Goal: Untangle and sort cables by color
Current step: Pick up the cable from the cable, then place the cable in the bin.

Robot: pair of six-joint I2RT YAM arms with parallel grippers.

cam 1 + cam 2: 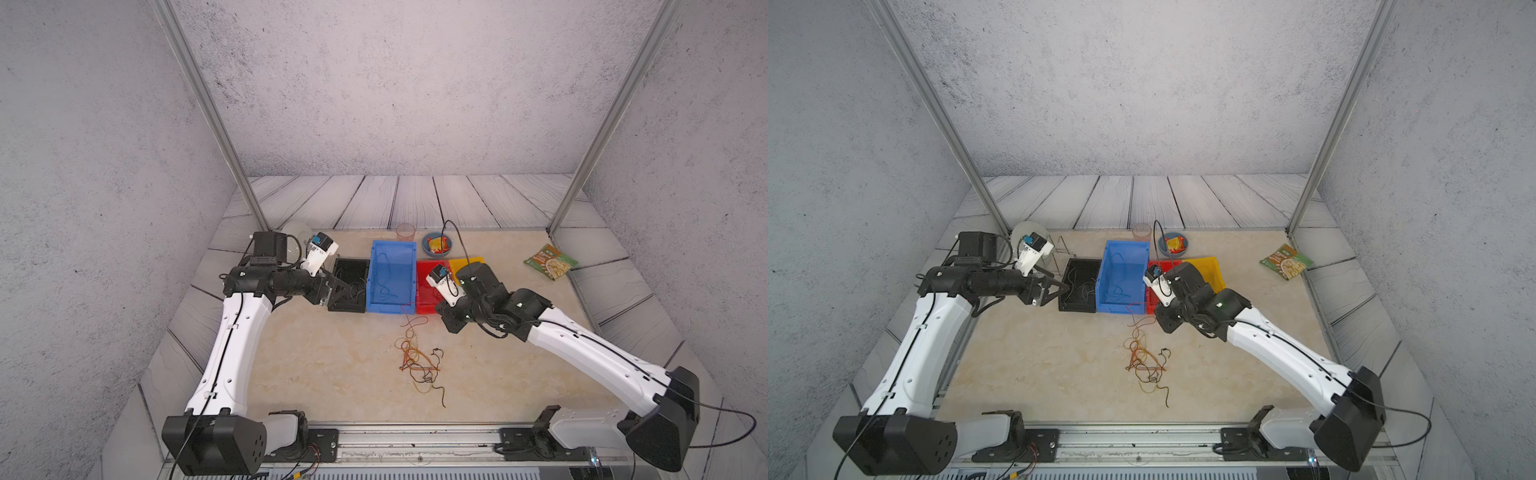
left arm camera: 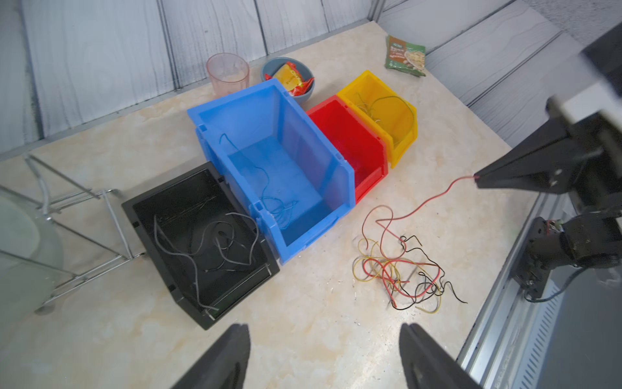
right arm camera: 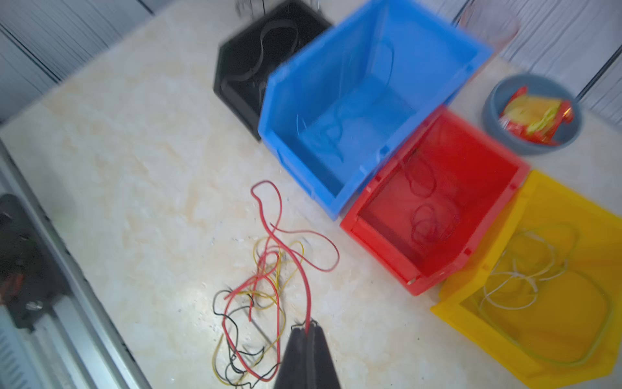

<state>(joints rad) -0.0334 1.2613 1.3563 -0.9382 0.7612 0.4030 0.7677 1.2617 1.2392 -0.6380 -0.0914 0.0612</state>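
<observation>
1. Right of centre in both top views, the right arm [image 1: 482, 286] covers most of the red bin [image 1: 423, 299] and yellow bin [image 1: 467, 262].
2. Right wrist view: blue bin [image 3: 370, 101] smeared by blur.
3. Lower centre: cables [image 1: 415, 359] too fine to separate.

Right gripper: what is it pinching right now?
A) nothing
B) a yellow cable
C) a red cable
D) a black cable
C: in the right wrist view the right gripper has its jaws shut on the end of a red cable, which runs from the tips back into the loose pile on the table.
</observation>
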